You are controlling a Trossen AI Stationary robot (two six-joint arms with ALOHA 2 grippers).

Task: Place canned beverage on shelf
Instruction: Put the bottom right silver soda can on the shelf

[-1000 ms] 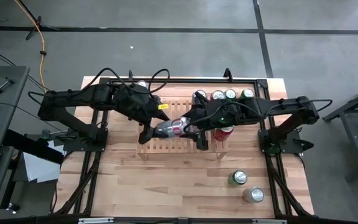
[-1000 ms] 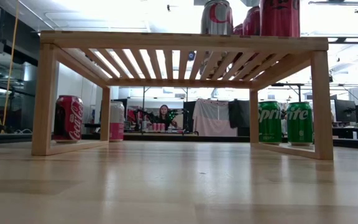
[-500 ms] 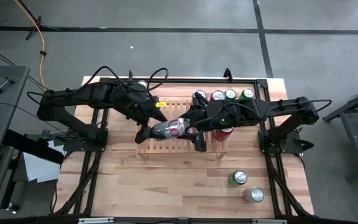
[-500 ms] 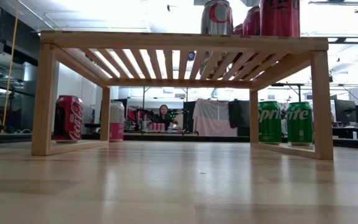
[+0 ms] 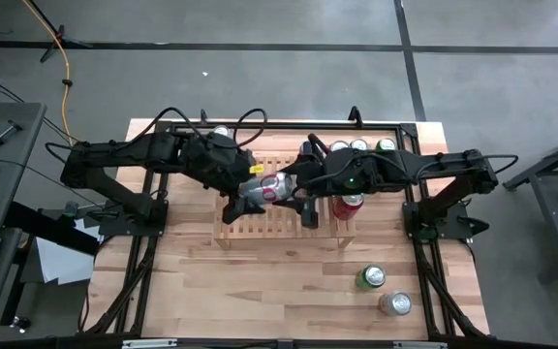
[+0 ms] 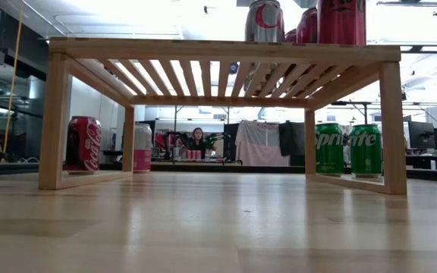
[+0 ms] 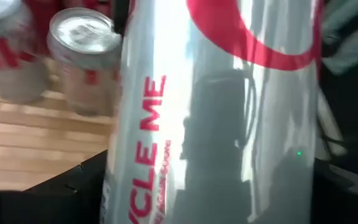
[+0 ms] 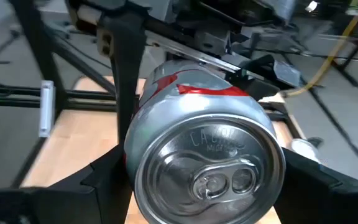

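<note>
Jaws: both grippers clamp one silver-and-red can (image 5: 264, 187), held tipped on its side above the shelf (image 5: 281, 221); the left gripper (image 5: 244, 195) grips one end, the right gripper (image 5: 294, 184) the other, each set of jaws spread to the can's width.
Right wrist view: looks straight at the can's lid (image 8: 211, 170), with pull tab and stamped lettering, dark fingers (image 8: 107, 175) pressed to either side of the rim.
Left wrist view: fills with the can's glossy side, red lettering running along it, fingers (image 7: 73, 190) at its flanks; two more silver cans (image 7: 82, 56) stand on pale slats behind.
High view: alone shows both arms meeting over the middle of the shelf, a row of cans (image 5: 358, 147) along the table's back edge, a red can (image 5: 348, 206) upright on the shelf's right end, and a green can (image 5: 371, 278) and silver can (image 5: 394, 303) standing loose on the table (image 5: 260, 281) near the front right.
Low view: neither gripper appears; the shelf, slatted light wood on square legs, carries a silver can top (image 6: 265, 21) and red cans (image 6: 341, 21); beneath and behind stand a red cola can (image 6: 84, 144), a pink-and-white can (image 6: 143, 148) and two green soda cans (image 6: 347, 149).
Background: a person (image 6: 197, 140) sits far across the room.
Surfaces: table of pale wood planks; cans smooth, reflective cylinders.
</note>
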